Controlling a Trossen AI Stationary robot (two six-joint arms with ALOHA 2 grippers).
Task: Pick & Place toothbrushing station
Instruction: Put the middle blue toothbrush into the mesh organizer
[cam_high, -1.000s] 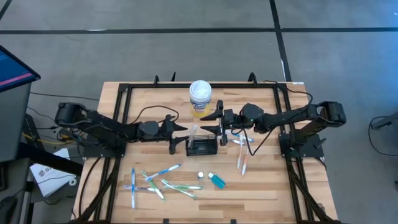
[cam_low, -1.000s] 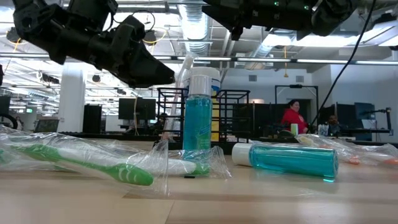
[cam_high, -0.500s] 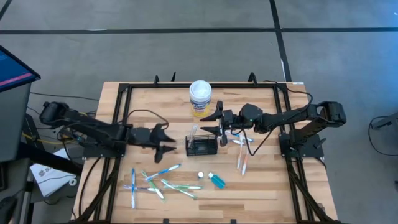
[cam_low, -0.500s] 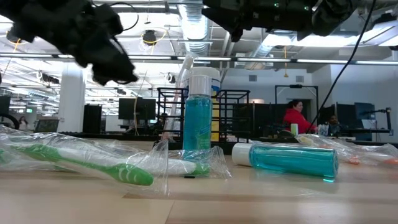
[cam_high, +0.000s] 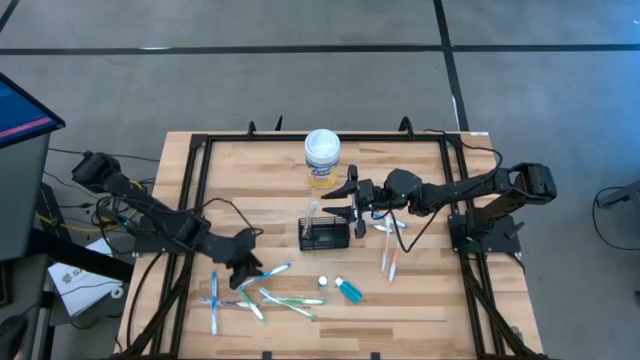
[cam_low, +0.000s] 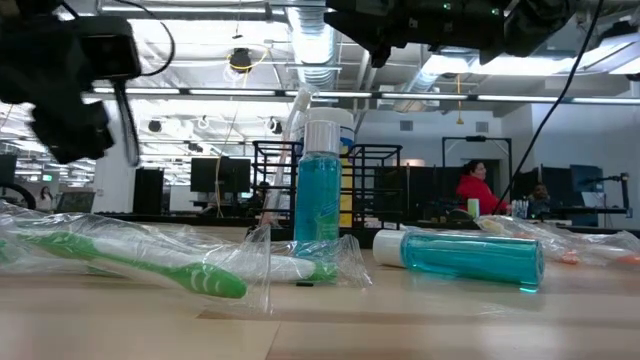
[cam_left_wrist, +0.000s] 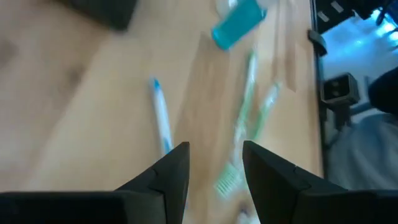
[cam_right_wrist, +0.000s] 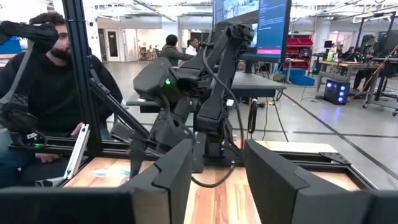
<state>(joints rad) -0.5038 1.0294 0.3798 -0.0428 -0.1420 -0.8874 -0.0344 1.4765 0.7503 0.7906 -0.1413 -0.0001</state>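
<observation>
Left arm reaches from the table's left edge, low and stretched toward the near-left part of the table. Left gripper (cam_high: 243, 270) sits over the scattered toothbrushes (cam_high: 262, 293), fingers (cam_left_wrist: 168, 177) spread with a clear gap, nothing between them. Left wrist view shows a blue-tipped brush (cam_left_wrist: 160, 118), green brushes (cam_left_wrist: 245, 124) and a teal bottle (cam_left_wrist: 238, 23) lying on the wood below the fingers; no contact visible.

Right arm comes in from the right edge, extended roughly level toward the table centre. Right gripper (cam_high: 347, 193) hovers just beside and above the right end of the toothbrushing station (cam_high: 324, 236). Its fingers (cam_right_wrist: 171, 177) stand apart, gripping nothing; right wrist view looks across the table at the left arm's base and a seated person (cam_right_wrist: 43, 99) beyond.

Station: small black wire-mesh caddy, low walls, upright on the table (cam_high: 420, 170) near centre, just in front of the white-lidded yellow-labelled canister (cam_high: 322, 158). A white toothbrush-like item (cam_high: 309, 212) stands tilted at its left end. Two more wrapped brushes (cam_high: 388, 250) lie right of it; a small teal bottle (cam_high: 349, 290) lies nearer the front edge.
</observation>
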